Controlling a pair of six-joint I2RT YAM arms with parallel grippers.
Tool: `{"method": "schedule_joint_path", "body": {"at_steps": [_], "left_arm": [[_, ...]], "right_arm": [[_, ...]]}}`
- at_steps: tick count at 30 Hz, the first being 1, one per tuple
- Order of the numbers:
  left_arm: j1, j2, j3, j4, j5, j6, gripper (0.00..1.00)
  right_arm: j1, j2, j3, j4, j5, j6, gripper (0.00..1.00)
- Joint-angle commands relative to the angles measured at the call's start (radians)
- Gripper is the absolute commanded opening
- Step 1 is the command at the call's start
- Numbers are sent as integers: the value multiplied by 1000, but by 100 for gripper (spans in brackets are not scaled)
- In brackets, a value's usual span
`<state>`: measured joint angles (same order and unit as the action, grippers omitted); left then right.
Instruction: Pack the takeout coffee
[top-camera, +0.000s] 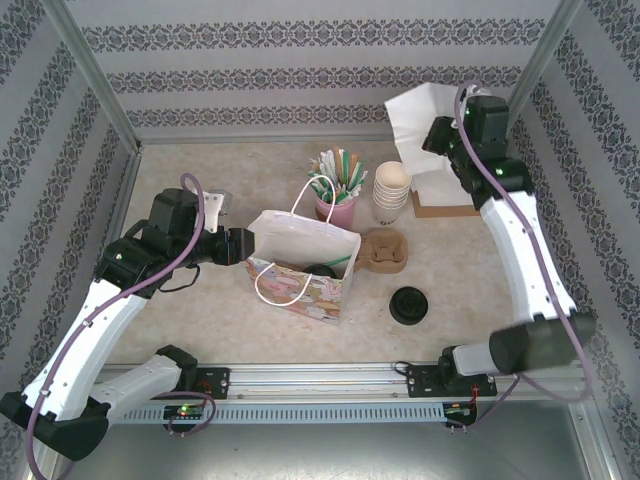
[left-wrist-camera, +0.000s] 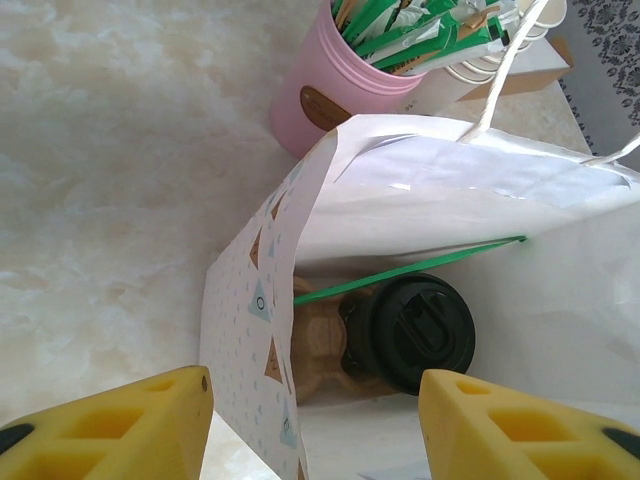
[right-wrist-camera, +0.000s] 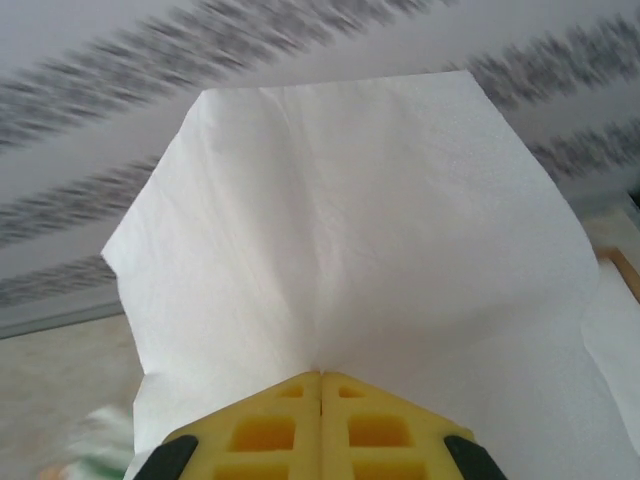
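The takeout coffee (left-wrist-camera: 420, 332), a cup under a round black lid, stands inside the open white paper bag (left-wrist-camera: 440, 200) in a brown cardboard carrier (left-wrist-camera: 320, 345), with a green stick (left-wrist-camera: 410, 270) lying over it. From above, the lid (top-camera: 322, 270) shows low in the bag (top-camera: 300, 240). My left gripper (top-camera: 243, 245) is at the bag's left end, open (left-wrist-camera: 315, 440), its yellow fingers (left-wrist-camera: 120, 430) standing either side of the patterned bag wall. At the back right my right gripper (top-camera: 437, 135) is raised and shut (right-wrist-camera: 321, 375) on a white napkin (right-wrist-camera: 340, 230).
A pink cup (top-camera: 337, 205) of green and white sticks stands behind the bag. Right of it are a stack of cream cups (top-camera: 391, 190), an empty cardboard carrier (top-camera: 385, 250), a low stack of black lids (top-camera: 409, 305) and a brown napkin holder (top-camera: 445, 207).
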<state>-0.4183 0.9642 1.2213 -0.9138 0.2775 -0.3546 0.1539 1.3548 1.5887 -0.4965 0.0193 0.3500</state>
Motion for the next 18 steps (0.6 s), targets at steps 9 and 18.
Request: {"method": "schedule_joint_path", "body": {"at_steps": [9, 18], "left_arm": [[-14, 5, 2, 35, 4, -14, 57], [-14, 5, -7, 45, 35, -43, 57]], "right_arm": [[577, -181, 5, 96, 257, -213, 0], [905, -87, -89, 188, 475, -328, 0]]}}
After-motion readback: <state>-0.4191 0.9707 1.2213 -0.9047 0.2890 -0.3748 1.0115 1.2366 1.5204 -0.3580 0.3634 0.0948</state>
